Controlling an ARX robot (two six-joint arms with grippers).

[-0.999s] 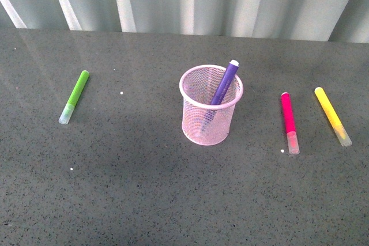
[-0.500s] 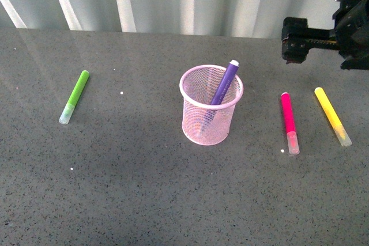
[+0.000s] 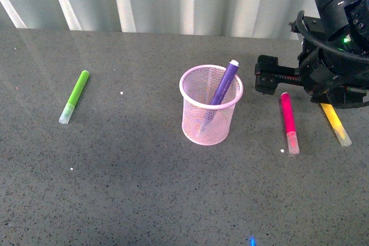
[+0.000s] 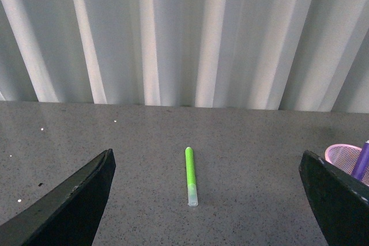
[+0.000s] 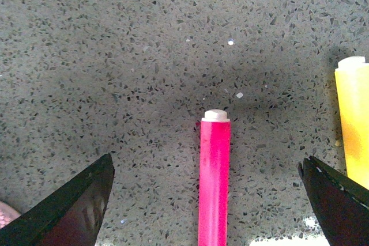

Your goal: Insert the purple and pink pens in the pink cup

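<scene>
hovering over pink pen (image 3: pixel 287 116), right claw (image 5: pixel 206 162) spread wide

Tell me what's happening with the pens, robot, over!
Right end effector open over pink pen, empty. Left end effector open, empty. Purple pen in pink cup; pink pen flat on table. Yellow marker beside it.

I see no words, numbers or signs to read on the pink cup (image 3: pixel 207 124), the purple pen (image 3: pixel 225 83), the pink pen (image 3: pixel 287 115) or my table (image 3: pixel 132 188).

Right pincer (image 3: pixel 267 76) apparently nearer pink pen (image 3: pixel 288 120)
</scene>
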